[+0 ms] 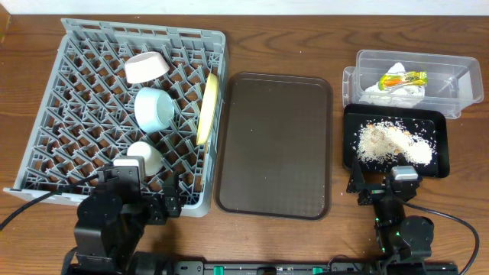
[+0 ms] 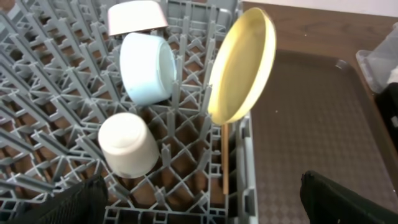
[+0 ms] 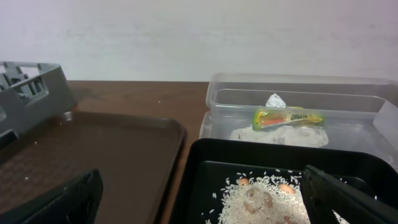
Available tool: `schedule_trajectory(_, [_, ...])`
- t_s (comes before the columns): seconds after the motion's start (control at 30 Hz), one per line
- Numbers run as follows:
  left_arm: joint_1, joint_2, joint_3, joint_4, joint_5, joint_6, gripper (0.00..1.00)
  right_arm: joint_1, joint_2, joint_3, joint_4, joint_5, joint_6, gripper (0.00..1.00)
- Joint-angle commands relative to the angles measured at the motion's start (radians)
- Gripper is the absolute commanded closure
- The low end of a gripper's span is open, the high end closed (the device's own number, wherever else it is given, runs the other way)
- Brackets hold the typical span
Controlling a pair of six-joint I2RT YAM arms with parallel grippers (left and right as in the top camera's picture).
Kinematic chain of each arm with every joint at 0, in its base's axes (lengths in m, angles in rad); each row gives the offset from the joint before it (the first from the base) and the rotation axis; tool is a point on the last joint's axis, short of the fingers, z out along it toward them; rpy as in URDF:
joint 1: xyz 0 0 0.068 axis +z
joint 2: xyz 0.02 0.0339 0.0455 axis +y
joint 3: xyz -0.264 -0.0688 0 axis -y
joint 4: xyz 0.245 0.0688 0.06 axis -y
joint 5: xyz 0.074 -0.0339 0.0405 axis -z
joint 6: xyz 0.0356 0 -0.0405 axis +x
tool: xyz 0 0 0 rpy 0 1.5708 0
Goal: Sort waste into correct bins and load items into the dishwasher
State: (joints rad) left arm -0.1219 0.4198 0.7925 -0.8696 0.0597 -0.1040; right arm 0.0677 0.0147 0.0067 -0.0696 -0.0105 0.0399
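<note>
The grey dish rack (image 1: 76,84) holds a white bowl (image 1: 147,67), a light blue bowl (image 1: 155,108), a small white cup (image 1: 145,156) and a yellow plate (image 1: 206,108) on edge at its right side. A wooden chopstick (image 2: 224,158) lies under the plate. The clear tub (image 1: 451,76) holds the snack wrapper (image 1: 403,78) on white tissue (image 1: 382,93). The black tray (image 1: 435,126) holds rice scraps (image 1: 393,143). My left gripper (image 2: 202,205) is open and empty above the rack's front right corner. My right gripper (image 3: 202,202) is open and empty at the black tray's near edge.
The brown serving tray (image 1: 275,145) lies bare between the rack and the bins. Wooden table surface (image 1: 290,30) runs along the back. Cables trail from both grippers.
</note>
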Motion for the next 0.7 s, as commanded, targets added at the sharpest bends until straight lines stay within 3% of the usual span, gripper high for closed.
schedule_trajectory(0.0, [0.040, -0.059, -0.124, 0.068, -0.019, 0.009, 0.01, 0.006, -0.006, -0.001, -0.005, 0.003, -0.011, 0.01])
schedule_trajectory(0.3, [0.094, -0.321, -0.582, 0.513, -0.016, -0.093, 0.01, 0.006, -0.006, -0.001, -0.005, 0.003, -0.011, 0.01])
schedule_trajectory(0.5, [0.103, -0.417, -0.782, 0.825, -0.020, -0.085, 0.01, 0.006, -0.006, -0.001, -0.005, 0.003, -0.011, 0.01])
schedule_trajectory(0.67, [0.108, -0.418, -0.789, 0.801, -0.022, -0.063, 0.01, 0.006, -0.006, -0.001, -0.005, 0.003, -0.011, 0.01])
